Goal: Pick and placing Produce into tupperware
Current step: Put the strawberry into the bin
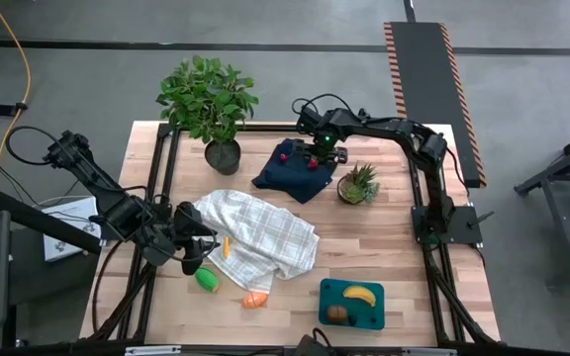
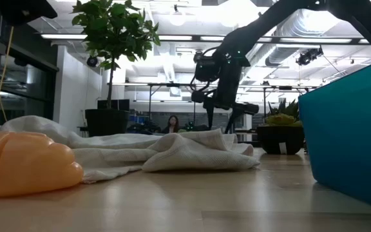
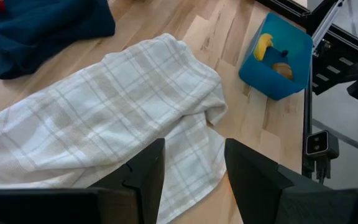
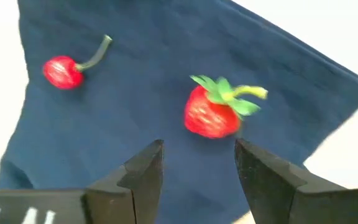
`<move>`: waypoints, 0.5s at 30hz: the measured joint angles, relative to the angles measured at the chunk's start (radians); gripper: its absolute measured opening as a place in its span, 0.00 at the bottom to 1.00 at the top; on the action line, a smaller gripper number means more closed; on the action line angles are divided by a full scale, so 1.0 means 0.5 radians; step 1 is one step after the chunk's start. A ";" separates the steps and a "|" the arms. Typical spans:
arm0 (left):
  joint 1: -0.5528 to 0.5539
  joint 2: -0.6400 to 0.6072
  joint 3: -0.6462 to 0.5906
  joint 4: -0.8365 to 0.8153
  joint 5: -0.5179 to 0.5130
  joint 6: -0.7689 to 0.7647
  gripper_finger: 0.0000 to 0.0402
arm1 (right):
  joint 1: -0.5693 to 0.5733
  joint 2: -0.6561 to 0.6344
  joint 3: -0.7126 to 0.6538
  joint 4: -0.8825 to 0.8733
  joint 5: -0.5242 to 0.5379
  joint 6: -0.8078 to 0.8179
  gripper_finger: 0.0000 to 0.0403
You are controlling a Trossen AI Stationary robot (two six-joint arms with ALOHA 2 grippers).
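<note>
The right gripper (image 4: 194, 165) hangs open and empty over the navy cloth (image 4: 135, 93) at the table's twelve o'clock, so it should straddle the strawberry (image 4: 211, 115) squarely before carrying it to the tupperware (image 1: 352, 305) at five o'clock.

A light wooden table (image 1: 384, 262) is seen bearing a checked white towel (image 1: 260, 237), a navy cloth (image 1: 290, 173), two potted plants (image 1: 211, 104) (image 1: 357, 184), a green piece (image 1: 207, 280), an orange piece (image 1: 254, 300) and the teal tupperware (image 1: 327, 293).
</note>
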 joint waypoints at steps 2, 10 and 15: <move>0.000 0.000 0.000 -0.014 0.000 0.000 0.39 | -0.008 0.008 0.000 0.022 -0.001 0.007 0.47; 0.000 0.000 0.000 -0.031 0.015 0.000 0.39 | -0.028 0.058 0.000 0.025 -0.046 0.046 0.47; 0.000 0.000 0.000 -0.054 0.015 -0.002 0.39 | -0.027 0.101 0.000 0.034 -0.052 0.043 0.47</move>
